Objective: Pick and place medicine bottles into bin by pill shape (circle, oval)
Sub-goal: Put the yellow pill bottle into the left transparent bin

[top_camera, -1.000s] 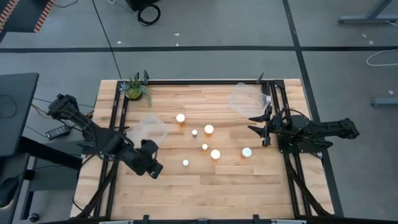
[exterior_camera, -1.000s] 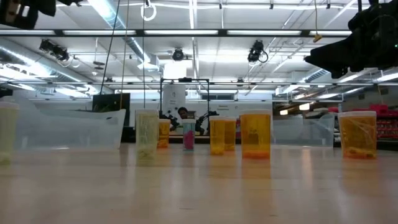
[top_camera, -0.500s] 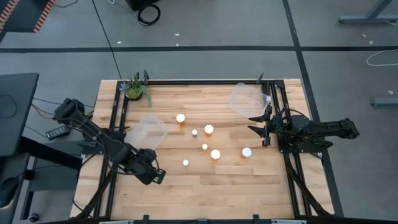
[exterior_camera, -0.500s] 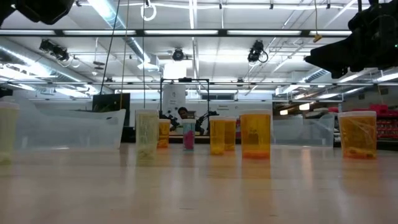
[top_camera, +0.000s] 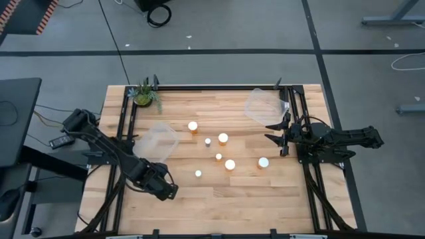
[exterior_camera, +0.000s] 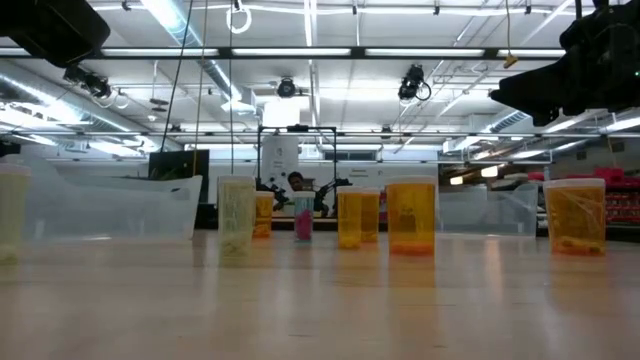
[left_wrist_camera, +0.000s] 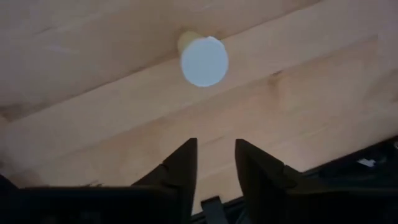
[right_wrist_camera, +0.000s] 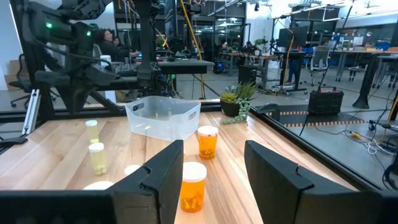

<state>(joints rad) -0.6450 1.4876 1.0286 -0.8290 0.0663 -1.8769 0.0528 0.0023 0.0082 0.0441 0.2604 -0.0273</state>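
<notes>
Table: seven bottles upright mid-table, caps up, two clear bins flanking. Left gripper nearest front bottle, above table, pointing down; bottle just ahead of fingertips, off to one side, long axis vertical. Jaws part-open, narrow gap, empty. Right gripper waits at right edge, part-open, empty. No readable labels.

The high view looks straight down on the whole table from well above. The low view sits at table-top height, level, facing the room — bottles loom close. The left wrist view stares down at one bottle cap from near; the right wrist view looks across the same bottles toward a bin.
</notes>
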